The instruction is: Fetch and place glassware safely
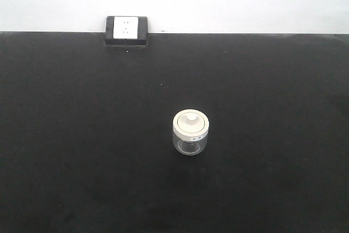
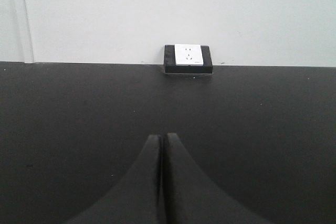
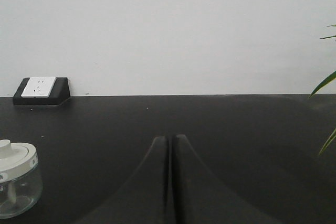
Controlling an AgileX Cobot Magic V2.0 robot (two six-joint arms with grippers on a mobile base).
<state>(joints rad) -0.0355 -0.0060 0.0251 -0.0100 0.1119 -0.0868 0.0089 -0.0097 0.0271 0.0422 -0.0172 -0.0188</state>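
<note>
The glassware is a small squat clear glass jar (image 1: 191, 133) with a wide cream-white lid and a central knob. It stands upright on the black table (image 1: 82, 135), a little right of the middle. It also shows at the lower left edge of the right wrist view (image 3: 16, 184). My left gripper (image 2: 161, 138) is shut and empty, low over the table, and the jar is out of its view. My right gripper (image 3: 171, 138) is shut and empty, to the right of the jar and apart from it. Neither gripper shows in the front view.
A white power socket in a black block (image 1: 126, 30) sits at the table's far edge against the white wall; it also shows in the left wrist view (image 2: 188, 57) and the right wrist view (image 3: 41, 89). Green plant leaves (image 3: 326, 82) reach in at the far right.
</note>
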